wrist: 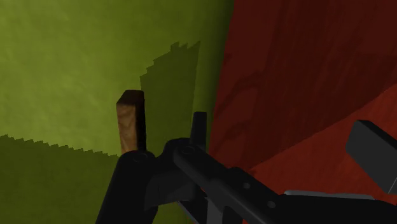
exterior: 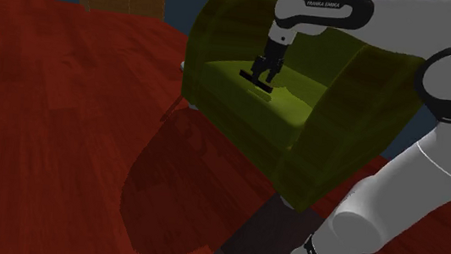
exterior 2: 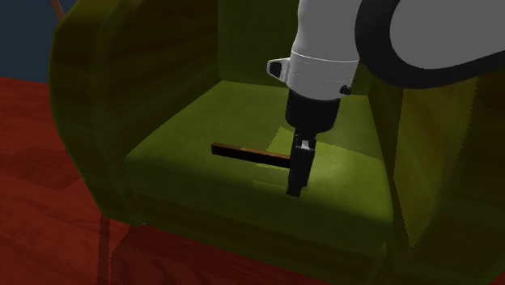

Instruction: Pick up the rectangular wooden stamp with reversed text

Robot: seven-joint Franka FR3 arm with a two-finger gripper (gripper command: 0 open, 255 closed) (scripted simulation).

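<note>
A wooden stamp over the seat of a green armchair; I reach its 3 o'clock end in the second exterior view. Gripped or lifted? I cannot tell.

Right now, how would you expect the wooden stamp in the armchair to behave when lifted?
The stamp looks like a straight wooden bar, so it is probably stiff. It is long and thin, and the end effector is at one end, so it may tilt or swing. Its flat faces suggest it will not roll on the armchair seat.
</note>
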